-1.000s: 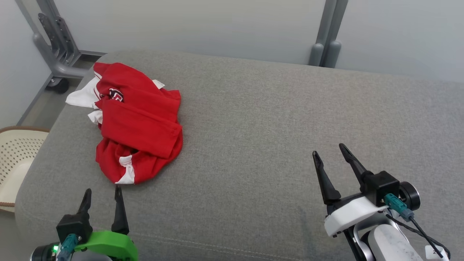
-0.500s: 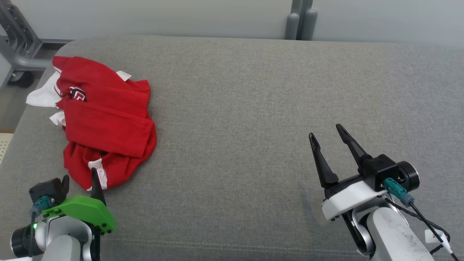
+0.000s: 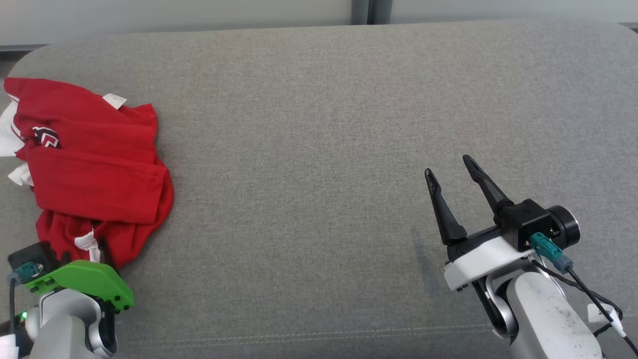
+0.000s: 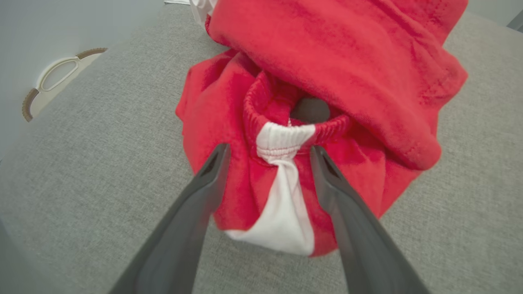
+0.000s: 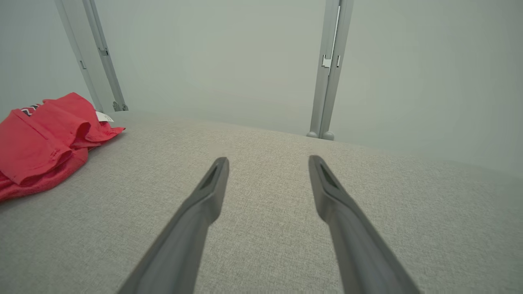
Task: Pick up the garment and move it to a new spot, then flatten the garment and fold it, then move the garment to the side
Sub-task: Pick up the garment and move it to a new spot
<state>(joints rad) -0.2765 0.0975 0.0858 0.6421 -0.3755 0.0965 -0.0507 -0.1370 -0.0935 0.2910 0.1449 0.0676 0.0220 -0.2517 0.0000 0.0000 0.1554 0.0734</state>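
Left gripper [image 4: 269, 149], spread, astride garment [image 4: 347, 61].

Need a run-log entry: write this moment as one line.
left end effector: open, astride garment cuff | right end effector: open, above grey cushion | garment: not yet lifted

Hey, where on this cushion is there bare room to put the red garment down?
Free: the whole middle of the cushion, from the garment across to the right gripper, plus the strip beyond that gripper. Crowded: the left end, where the garment lies bunched with the open left gripper over its near edge.
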